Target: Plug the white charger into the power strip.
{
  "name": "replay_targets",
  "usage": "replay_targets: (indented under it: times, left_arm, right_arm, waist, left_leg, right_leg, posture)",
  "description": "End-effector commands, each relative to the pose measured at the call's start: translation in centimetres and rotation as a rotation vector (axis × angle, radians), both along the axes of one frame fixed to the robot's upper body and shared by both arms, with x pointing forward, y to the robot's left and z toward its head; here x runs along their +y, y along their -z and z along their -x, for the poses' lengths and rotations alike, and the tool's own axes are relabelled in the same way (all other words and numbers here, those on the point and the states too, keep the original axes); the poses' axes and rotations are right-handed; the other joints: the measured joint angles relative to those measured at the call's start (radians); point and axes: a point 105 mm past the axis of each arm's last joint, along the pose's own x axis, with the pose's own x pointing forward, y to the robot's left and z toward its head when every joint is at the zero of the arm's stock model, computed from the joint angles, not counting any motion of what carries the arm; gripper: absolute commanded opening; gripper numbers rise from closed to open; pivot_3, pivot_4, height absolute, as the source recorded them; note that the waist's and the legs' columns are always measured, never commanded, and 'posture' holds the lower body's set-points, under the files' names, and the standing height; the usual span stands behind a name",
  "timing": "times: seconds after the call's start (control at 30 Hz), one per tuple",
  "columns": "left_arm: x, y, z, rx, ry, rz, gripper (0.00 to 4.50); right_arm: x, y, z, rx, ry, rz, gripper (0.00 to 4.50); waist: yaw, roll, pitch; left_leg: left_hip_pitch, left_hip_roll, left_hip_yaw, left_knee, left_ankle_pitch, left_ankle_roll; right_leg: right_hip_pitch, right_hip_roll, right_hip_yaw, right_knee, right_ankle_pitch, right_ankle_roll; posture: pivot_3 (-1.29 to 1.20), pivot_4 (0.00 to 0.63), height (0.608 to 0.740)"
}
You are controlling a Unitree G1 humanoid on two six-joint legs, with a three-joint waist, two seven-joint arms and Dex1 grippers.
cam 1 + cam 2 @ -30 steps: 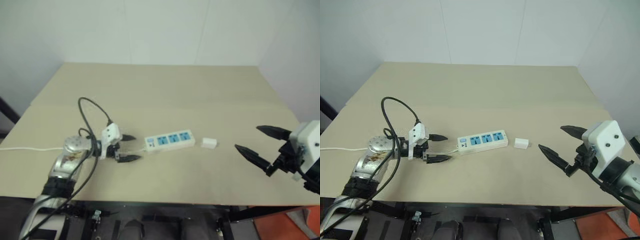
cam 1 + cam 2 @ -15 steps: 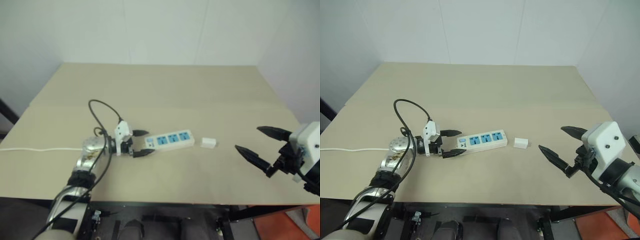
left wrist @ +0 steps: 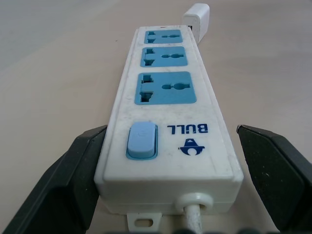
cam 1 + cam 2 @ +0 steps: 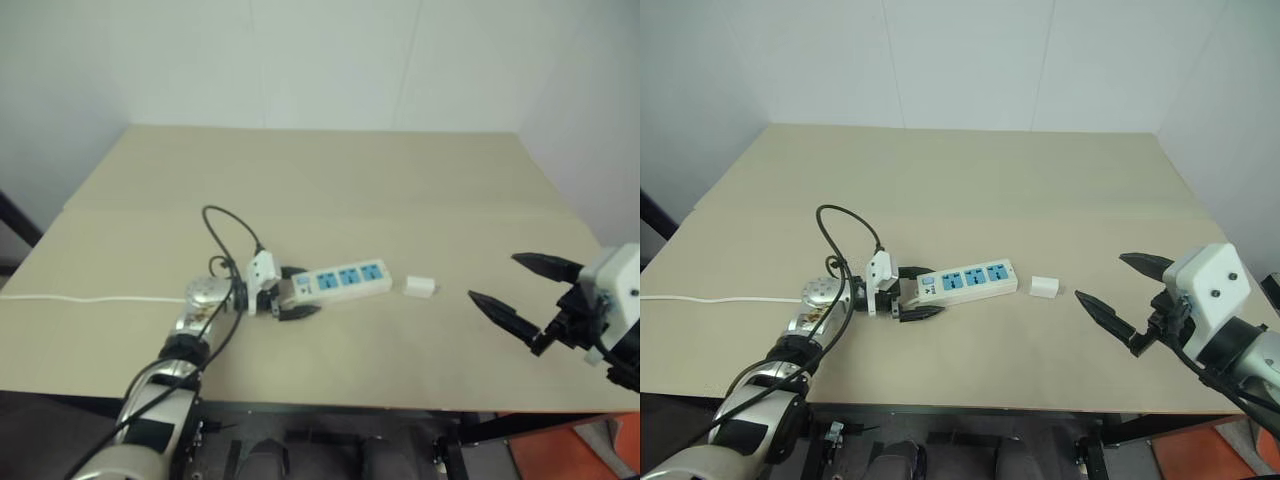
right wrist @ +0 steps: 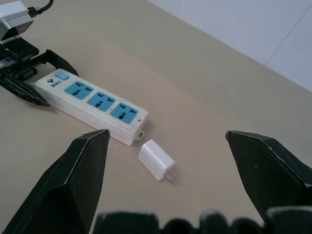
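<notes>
Between open left gripper point(image 3: 170, 161) fingers: power strip point(image 3: 168, 117) end.

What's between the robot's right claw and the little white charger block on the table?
Nothing, just bare tan table between the open right gripper and the small white charger.

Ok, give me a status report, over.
Left pincer open, straddling the switch end of the power strip. Right pincer open, off to the side. Charger lying unplugged beside the strip's far end. Nothing in the way.

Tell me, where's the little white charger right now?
The white charger lies on the table, apart from the power strip's far end, between it and the open right end effector.
</notes>
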Motion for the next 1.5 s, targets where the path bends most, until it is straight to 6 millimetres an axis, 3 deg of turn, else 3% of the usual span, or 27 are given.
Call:
replay_targets:
  times: [0.03, 0.23, 0.4, 0.43, 0.7, 0.87, 1.07, 1.2, 1.5]
  left_arm:
    - [-0.6, 0.4, -0.2, 0.008, -0.013, 0.012, 4.47]
    - [-0.8, 0.4, -0.2, -0.014, -0.034, 0.058, 4.47]
    - [-0.8, 0.3, 0.3, -0.014, -0.002, 0.088, 3.32]
    - [-0.7, 0.3, 0.4, -0.015, 0.000, 0.089, 3.27]
    - [2.3, -1.6, 1.3, -0.068, 0.038, 0.027, 3.27]
    - [3.6, -2.5, 2.9, -0.089, 0.089, 0.008, 3.27]
    - [2.2, -2.6, 5.3, -0.072, 0.178, 0.027, 3.27]
    - [1.3, -2.3, 5.7, -0.055, 0.201, 0.031, 3.27]
    - [1.2, 0.7, 6.0, -0.020, 0.265, -0.088, 3.27]
  right_arm:
    - [0.1, -1.2, 0.2, -0.056, 0.003, 0.016, 4.50]
    - [0.4, -0.8, 0.2, -0.038, -0.010, 0.012, 4.50]
    - [0.5, -0.8, 0.0, -0.029, -0.023, 0.013, 4.50]
    - [0.5, -0.8, -0.1, -0.028, -0.024, 0.013, 4.50]
    - [0.6, -0.5, -0.5, -0.020, -0.037, 0.008, 4.50]
    - [0.6, -0.6, -0.6, -0.019, -0.045, 0.012, 4.50]
    - [0.6, -0.3, -0.5, 0.014, -0.083, 0.050, 4.50]
    - [0.5, -0.4, -0.6, 0.021, -0.102, 0.067, 4.50]
    - [1.0, 0.2, -1.5, 0.073, -0.184, 0.102, 4.50]
  waist:
    - [0.001, 0.000, 0.000]
    - [0.003, 0.000, 0.000]
    - [0.001, 0.000, 0.000]
    - [0.001, 0.000, 0.000]
    - [-0.013, 0.000, 0.000]
    - [-0.012, 0.000, 0.000]
    - [-0.003, 0.000, 0.000]
    - [-0.001, 0.000, 0.000]
    - [-0.004, 0.000, 0.000]
  left_leg:
    - [0.000, 0.000, 0.000, 0.000, 0.000, 0.000]
    - [0.005, 0.000, -0.001, 0.000, 0.000, 0.000]
    - [0.005, 0.000, -0.001, 0.000, 0.000, 0.000]
    - [0.005, 0.000, -0.001, 0.000, 0.000, 0.000]
    - [0.005, 0.001, -0.001, 0.000, 0.000, 0.000]
    - [0.004, 0.001, -0.001, 0.000, 0.000, 0.000]
    - [0.003, 0.001, -0.001, 0.000, 0.000, 0.000]
    - [0.003, 0.001, -0.001, 0.000, 0.000, 0.000]
    - [0.003, 0.001, -0.001, 0.000, 0.000, 0.000]
  right_leg:
    - [0.001, 0.000, 0.000, 0.000, 0.000, 0.000]
    - [0.008, 0.000, -0.001, -0.002, 0.000, 0.001]
    - [0.008, 0.000, -0.002, -0.003, 0.000, 0.001]
    - [0.008, 0.000, -0.002, -0.003, 0.000, 0.001]
    - [0.007, 0.001, -0.001, -0.002, 0.000, 0.001]
    - [0.006, 0.000, -0.001, -0.002, 0.000, 0.001]
    - [0.005, 0.000, -0.001, -0.002, 0.000, 0.001]
    - [0.005, 0.000, -0.001, -0.002, 0.000, 0.001]
    - [0.005, 0.000, -0.001, -0.003, 0.000, 0.001]
  posture:
    - [0.00, 0.150, 0.740]
    - [0.00, 0.150, 0.740]
    - [0.00, 0.150, 0.740]
    - [0.00, 0.150, 0.740]
    - [0.00, 0.150, 0.740]
    - [0.00, 0.150, 0.740]
    - [0.00, 0.150, 0.740]
    - [0.00, 0.150, 0.740]
    - [0.00, 0.150, 0.740]
